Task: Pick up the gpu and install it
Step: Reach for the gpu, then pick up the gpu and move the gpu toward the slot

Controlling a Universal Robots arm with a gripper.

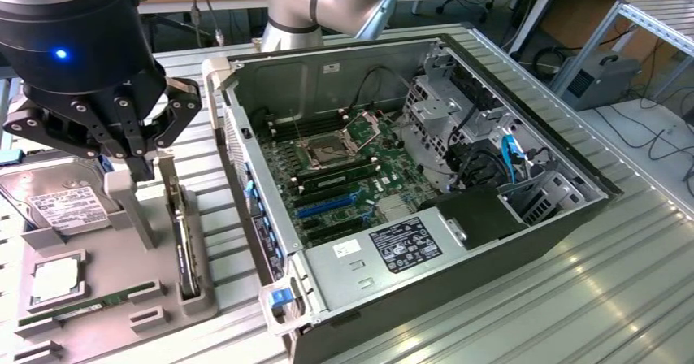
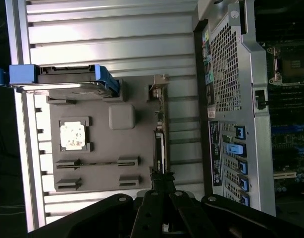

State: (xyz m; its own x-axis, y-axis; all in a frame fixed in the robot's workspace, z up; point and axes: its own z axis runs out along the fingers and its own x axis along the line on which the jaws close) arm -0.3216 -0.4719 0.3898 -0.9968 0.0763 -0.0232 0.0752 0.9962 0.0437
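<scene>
- The tool (image 1: 141, 167) (image 2: 162, 179) hangs over the gray holder tray (image 1: 109, 295) at the exterior view's left, its fingers pressed together.
- The gpu (image 1: 184, 234) (image 2: 159, 144) stands on edge in the tray's slot, on the side nearest the open computer case (image 1: 325, 71).
- In the wrist view the tool's tips line up with one end of the gpu; contact cannot be told.

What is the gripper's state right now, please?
Gripper: closed, above the gpu, which stands on edge in the tray; no grip on it shows.
</scene>
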